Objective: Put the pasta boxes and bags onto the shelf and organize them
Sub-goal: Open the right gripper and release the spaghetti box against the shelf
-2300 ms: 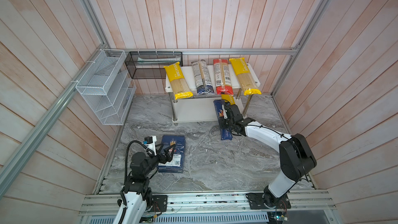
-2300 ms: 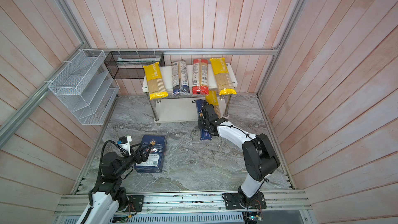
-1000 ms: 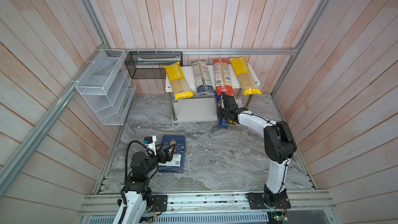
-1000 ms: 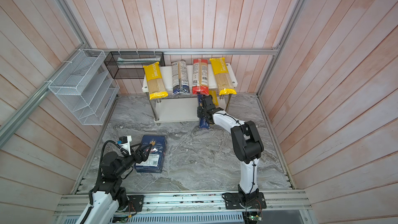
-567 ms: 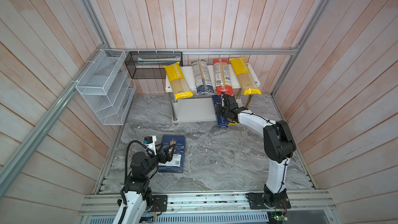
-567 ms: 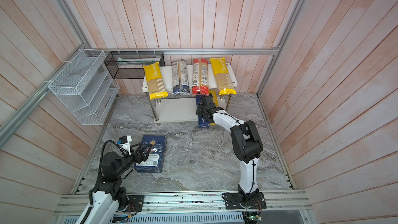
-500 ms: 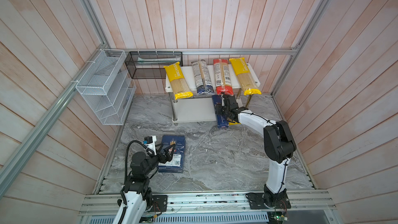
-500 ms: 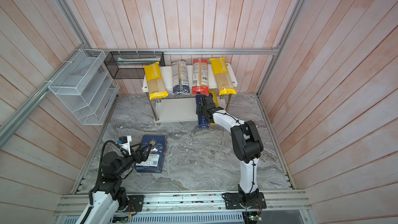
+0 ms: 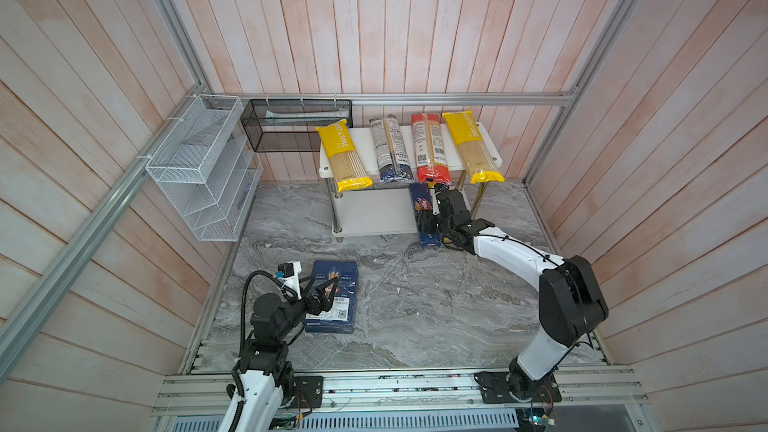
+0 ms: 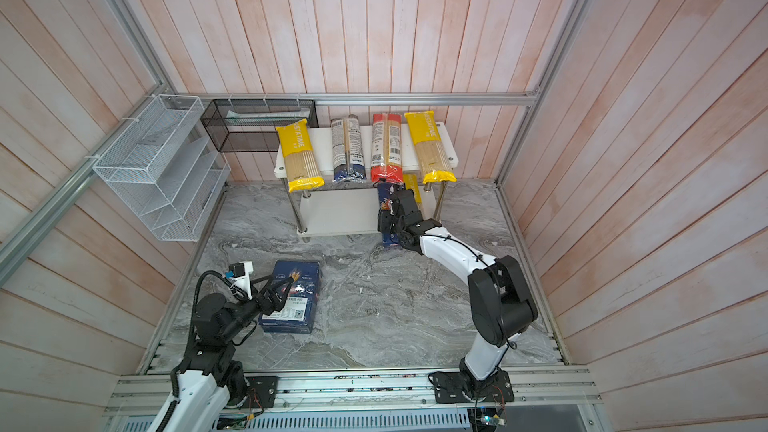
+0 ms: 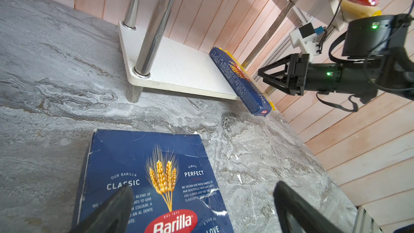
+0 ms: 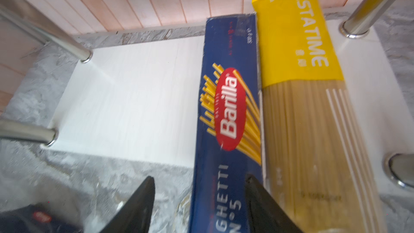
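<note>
Pasta boxes first: the wide Barilla box [image 9: 344, 278] [image 11: 139, 164] lies flat on the marble floor [image 9: 415, 305], well in front of the shelf [image 9: 374, 214] and off its left end. The left gripper [image 9: 328, 293] [image 11: 202, 187] hovers over it with jaws spread wide, holding nothing.

Farther back, the narrow spaghetti box [image 9: 417, 201] [image 12: 228, 108] lies on the right part of the shelf's lower board, its near end jutting past the front edge. The right gripper [image 12: 199, 177] hangs above that end. Its jaws are parted wider than the box, with one finger out over the floor, and it has no grip.

The lower yellow bag [image 12: 302, 108] lies right beside the box on the same board.

On the shelf's top board four bags lie side by side: the left yellow bag [image 9: 343, 155], dark blue bag [image 9: 390, 151], red bag [image 9: 430, 147] and right yellow bag [image 9: 471, 147].
</note>
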Motion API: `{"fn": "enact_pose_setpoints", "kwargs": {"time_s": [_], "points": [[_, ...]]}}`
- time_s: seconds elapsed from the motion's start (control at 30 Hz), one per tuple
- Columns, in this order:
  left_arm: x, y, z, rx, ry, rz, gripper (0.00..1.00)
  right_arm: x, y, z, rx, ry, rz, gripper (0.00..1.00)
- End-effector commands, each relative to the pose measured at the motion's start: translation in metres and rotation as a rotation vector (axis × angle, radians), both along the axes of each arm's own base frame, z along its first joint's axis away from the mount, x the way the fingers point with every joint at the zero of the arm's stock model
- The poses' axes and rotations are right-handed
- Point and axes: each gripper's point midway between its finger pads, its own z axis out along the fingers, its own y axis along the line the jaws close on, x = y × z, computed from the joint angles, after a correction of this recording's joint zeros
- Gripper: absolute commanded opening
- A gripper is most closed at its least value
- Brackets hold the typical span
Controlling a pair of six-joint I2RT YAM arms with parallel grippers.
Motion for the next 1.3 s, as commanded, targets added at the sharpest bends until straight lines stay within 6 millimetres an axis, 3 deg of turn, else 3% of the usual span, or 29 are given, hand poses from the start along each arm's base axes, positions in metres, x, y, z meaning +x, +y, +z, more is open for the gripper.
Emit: {"fn": "enact_pose_setpoints", "kwargs": {"time_s": [0.0,0.2,0.37,0.93,1.13,1.27], "points": [[-0.002,-0.001,0.000,0.004,-0.017,-0.008,1.00,-0.030,0.005,-0.003,0.007,0.046,0.011,0.63],[-0.003,-0.003,0.001,0.004,-0.021,-0.015,1.00,-0.066,0.008,-0.018,0.054,0.087,0.011,0.63],[-0.003,-0.003,0.001,0.005,-0.022,-0.020,1.00,-0.077,-0.003,-0.033,0.063,0.106,-0.024,0.63],[-0.003,-0.002,0.000,0.004,-0.017,-0.015,1.00,-0.056,0.002,-0.045,0.118,0.119,0.040,0.63],[-0.002,-0.002,0.000,0.005,-0.019,-0.011,1.00,-0.051,-0.004,-0.058,0.104,0.141,0.028,0.63],[-0.002,-0.002,0.000,0.005,-0.016,-0.012,1.00,-0.042,-0.007,-0.055,0.114,0.124,0.021,0.63]]}}
